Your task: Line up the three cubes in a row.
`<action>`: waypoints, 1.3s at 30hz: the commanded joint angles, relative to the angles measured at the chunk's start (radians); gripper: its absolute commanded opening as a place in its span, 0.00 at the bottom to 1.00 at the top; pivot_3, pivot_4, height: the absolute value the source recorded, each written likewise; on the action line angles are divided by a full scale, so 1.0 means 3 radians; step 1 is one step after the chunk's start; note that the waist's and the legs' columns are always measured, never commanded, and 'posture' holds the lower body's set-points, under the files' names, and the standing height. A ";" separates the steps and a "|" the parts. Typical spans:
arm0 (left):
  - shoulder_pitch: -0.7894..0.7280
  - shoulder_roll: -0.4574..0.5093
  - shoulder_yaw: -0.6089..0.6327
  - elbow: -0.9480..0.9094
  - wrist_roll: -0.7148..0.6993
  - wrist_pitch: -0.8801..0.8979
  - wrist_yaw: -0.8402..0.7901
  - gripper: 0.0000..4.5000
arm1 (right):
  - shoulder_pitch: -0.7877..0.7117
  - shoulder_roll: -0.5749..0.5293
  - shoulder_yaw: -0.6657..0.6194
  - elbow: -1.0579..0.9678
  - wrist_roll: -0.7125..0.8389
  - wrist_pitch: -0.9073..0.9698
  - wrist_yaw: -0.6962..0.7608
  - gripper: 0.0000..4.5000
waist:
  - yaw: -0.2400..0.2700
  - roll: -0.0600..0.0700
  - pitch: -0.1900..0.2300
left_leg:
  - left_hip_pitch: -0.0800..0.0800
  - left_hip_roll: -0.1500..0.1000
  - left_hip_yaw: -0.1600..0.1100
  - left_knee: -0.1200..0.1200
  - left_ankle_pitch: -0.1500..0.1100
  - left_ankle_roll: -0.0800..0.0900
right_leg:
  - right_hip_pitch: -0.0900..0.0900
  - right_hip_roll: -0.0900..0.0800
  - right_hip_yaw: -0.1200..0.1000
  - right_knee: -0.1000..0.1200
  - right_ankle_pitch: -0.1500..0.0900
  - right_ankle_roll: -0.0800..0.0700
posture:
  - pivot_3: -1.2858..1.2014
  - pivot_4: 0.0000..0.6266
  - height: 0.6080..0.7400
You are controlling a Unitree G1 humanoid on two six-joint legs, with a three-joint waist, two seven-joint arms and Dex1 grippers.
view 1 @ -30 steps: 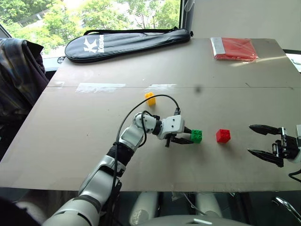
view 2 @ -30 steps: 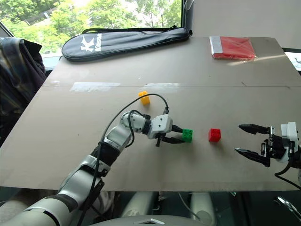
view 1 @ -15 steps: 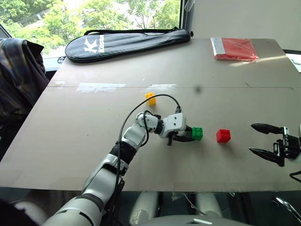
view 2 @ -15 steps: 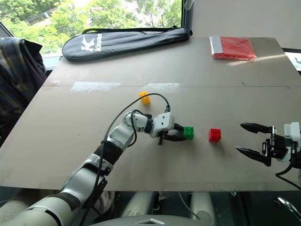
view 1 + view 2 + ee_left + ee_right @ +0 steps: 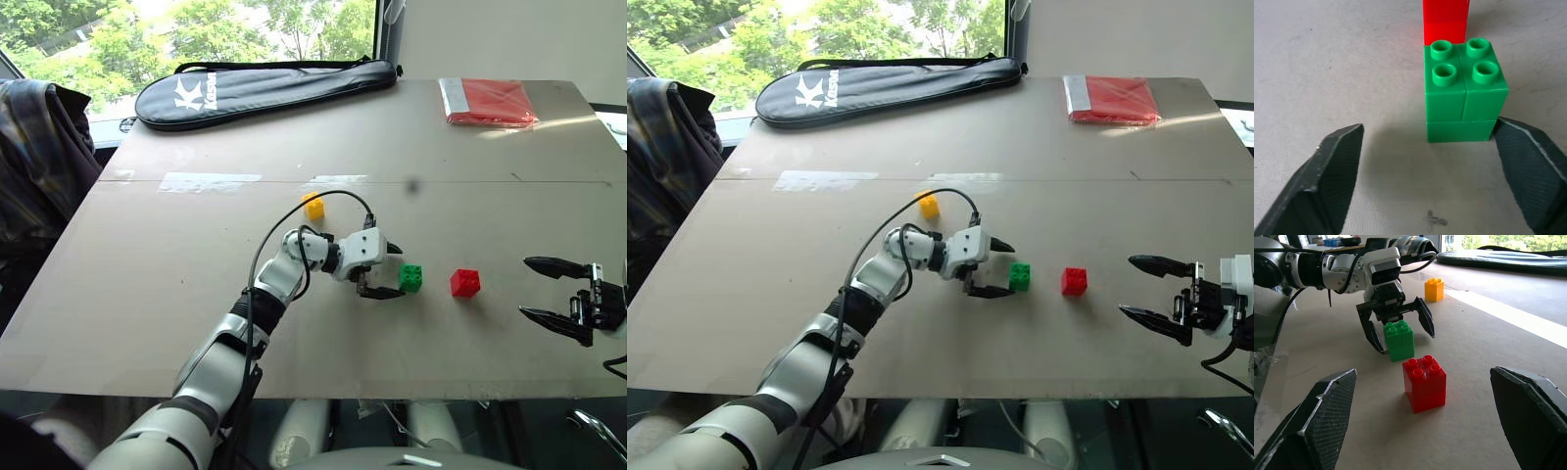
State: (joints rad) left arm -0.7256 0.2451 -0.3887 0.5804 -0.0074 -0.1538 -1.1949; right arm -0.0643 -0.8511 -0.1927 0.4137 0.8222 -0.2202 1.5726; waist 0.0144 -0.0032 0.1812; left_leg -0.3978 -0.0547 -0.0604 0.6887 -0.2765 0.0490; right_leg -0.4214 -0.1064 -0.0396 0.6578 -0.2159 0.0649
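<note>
The green cube [image 5: 410, 278] stands on the table between the tips of my left gripper [image 5: 391, 271], which is open; one finger [image 5: 1528, 166] sits right beside the cube, the other [image 5: 1337, 171] stands apart from it. The red cube [image 5: 464, 283] rests a short gap to the green cube's right. Farther back and to the left sits the yellow-orange cube [image 5: 313, 206], alone. My right gripper [image 5: 527, 288] hovers open to the right of the red cube, nothing between its fingers [image 5: 1327, 401].
A black racket bag [image 5: 265, 88] lies along the table's far left edge. The flat red packet [image 5: 490, 101] sits at the far right corner. A dark jacket [image 5: 39, 157] hangs beside the table on the left. The table's near edge [image 5: 313, 392] runs below the arms.
My left gripper has opened and let go of the green cube, which now stands on the table left of the red one. The right arm has kept still.
</note>
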 commanded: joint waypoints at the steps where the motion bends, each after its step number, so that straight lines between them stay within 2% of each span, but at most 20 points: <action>1: 0.0032 -0.0008 -0.0035 0.0035 0.0062 -0.0049 -0.0006 0.99 | 0.0001 -0.0067 -0.0044 0.0000 0.0042 -0.0068 0.0140 1.00 | 0.0001 0.0000 0.0000 | 0.0000 0.0000 0.0000 0.0000 0.0000 0.0000 | 0.0000 0.0000 0.0000 0.0000 0.0000 0.0000 | 0.52 0.24 0.65; 29: 0.0075 -0.0196 0.0038 0.0119 0.0117 0.0042 0.0265 0.99 | -0.0016 -0.0072 -0.0038 -0.0026 -0.0023 -0.0063 0.0140 1.00 | 0.0007 0.0000 -0.0001 | 0.0001 -0.0002 0.0000 0.0003 0.0000 0.0000 | 0.0002 -0.0001 0.0000 0.0001 0.0001 0.0002 | 0.52 0.24 0.65; 33: 0.0095 -0.0173 0.0039 0.0073 0.0077 -0.0043 0.0184 0.99 | -0.0004 -0.0069 -0.0039 -0.0036 -0.0028 -0.0064 0.0140 1.00 | 0.0006 0.0000 -0.0001 | 0.0003 -0.0002 0.0000 0.0004 0.0000 0.0000 | 0.0005 -0.0001 0.0000 0.0001 0.0001 0.0002 | 0.52 0.24 0.65; 39: 0.0260 -0.0011 0.0169 -0.0414 -0.0285 0.0050 -0.0214 0.99 | 0.0002 -0.0072 -0.0049 -0.0049 -0.0032 -0.0065 0.0140 1.00 | -0.0008 0.0000 0.0000 | 0.0002 0.0000 0.0001 0.0004 0.0000 0.0000 | 0.0003 0.0000 0.0002 0.0000 0.0001 0.0002 | 0.52 0.24 0.65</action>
State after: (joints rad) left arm -0.6504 0.2311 -0.3617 0.5166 -0.0530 -0.1438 -1.2338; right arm -0.0620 -0.8595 -0.1922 0.4146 0.8008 -0.2244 1.5726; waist 0.0119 -0.0031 0.1811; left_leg -0.3976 -0.0546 -0.0603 0.6898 -0.2765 0.0490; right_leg -0.4210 -0.1064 -0.0390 0.6580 -0.2156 0.0654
